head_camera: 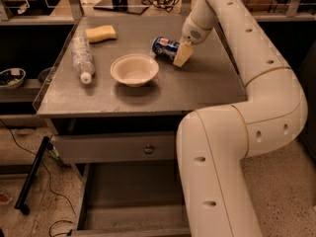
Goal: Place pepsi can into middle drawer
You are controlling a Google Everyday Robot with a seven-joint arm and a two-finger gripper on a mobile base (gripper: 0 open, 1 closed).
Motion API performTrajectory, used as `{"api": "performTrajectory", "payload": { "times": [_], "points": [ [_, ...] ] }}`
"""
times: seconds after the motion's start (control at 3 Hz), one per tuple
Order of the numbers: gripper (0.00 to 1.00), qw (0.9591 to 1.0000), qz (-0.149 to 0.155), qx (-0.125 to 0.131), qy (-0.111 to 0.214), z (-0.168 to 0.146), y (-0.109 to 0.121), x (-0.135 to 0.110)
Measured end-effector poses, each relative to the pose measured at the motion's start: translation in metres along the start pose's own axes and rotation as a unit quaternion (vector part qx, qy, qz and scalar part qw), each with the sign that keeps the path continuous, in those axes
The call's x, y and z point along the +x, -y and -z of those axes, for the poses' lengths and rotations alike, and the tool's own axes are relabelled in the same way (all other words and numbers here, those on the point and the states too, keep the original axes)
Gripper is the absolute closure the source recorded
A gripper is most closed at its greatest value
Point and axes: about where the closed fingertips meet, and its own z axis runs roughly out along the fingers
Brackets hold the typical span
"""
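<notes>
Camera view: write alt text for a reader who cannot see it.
The end effector is at a pepsi can lying on its side on a cabinet top, beside a bowl, a bottle and a sponge. Below, the middle drawer is pulled open.
</notes>
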Motion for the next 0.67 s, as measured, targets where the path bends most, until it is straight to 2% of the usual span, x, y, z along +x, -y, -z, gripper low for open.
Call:
{"api": "performTrajectory", "payload": {
  "times": [0.33, 0.67],
  "points": [
    [1.00, 1.0000, -0.001, -0.006, 0.007, -0.0009, -0.0022, 0.0002],
    [1.00, 0.9994, -0.003, -0.005, 0.034, 0.0068, -0.0017, 0.0009]
  ]
}}
